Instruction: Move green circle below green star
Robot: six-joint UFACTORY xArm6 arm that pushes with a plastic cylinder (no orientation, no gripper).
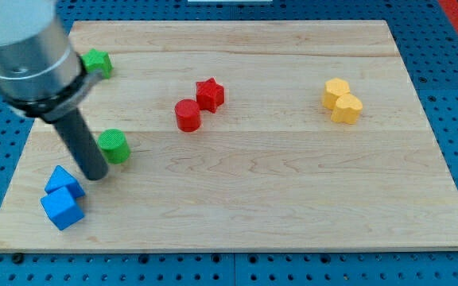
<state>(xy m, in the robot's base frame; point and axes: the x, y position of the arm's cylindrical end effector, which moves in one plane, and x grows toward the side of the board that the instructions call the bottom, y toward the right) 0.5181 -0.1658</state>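
The green circle point(114, 146) lies on the wooden board point(293, 191) at the view's left. The green star point(98, 62) sits near the board's top left corner, partly hidden behind the arm's grey body. The circle is below the star, a little to its right. My tip point(95, 176) rests on the board just left of and slightly below the green circle, close to or touching it, and just above the blue blocks.
Two blue blocks point(63, 199) sit touching at the bottom left. A red circle point(188, 115) and red star point(210, 94) touch near the middle top. Two yellow blocks point(342, 101) sit at the right.
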